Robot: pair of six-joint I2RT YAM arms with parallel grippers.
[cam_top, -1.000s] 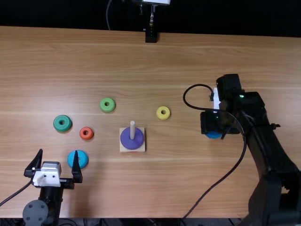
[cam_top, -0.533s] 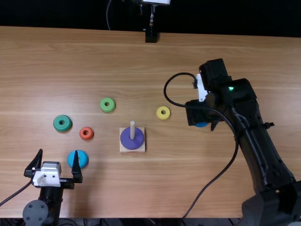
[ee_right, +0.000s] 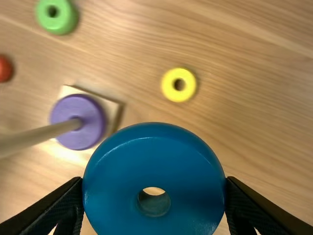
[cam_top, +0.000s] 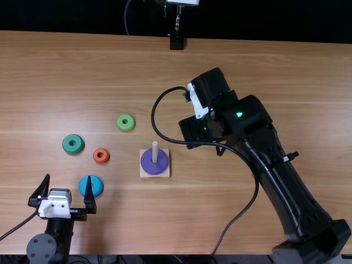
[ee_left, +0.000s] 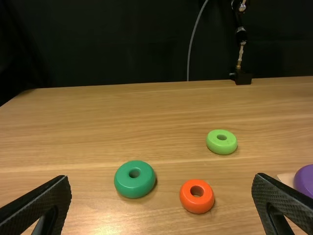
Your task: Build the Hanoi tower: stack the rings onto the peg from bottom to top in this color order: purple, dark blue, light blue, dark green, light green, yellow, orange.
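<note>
The right gripper (ee_right: 154, 183) has carried the dark blue ring (ee_right: 151, 156) toward the peg (cam_top: 155, 147), its fingers spread to ring width and clamping opposite sides. The purple ring (cam_top: 154, 167) is seated; alignment should follow. The left gripper (cam_top: 68, 176) stands wide apart, empty.

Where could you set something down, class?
Beyond the light green ring to the table's far edge; nearer than the peg base, between left gripper and cable. Crowded: around orange ring, dark green ring, light blue ring; where right gripper holds dark blue ring.
</note>
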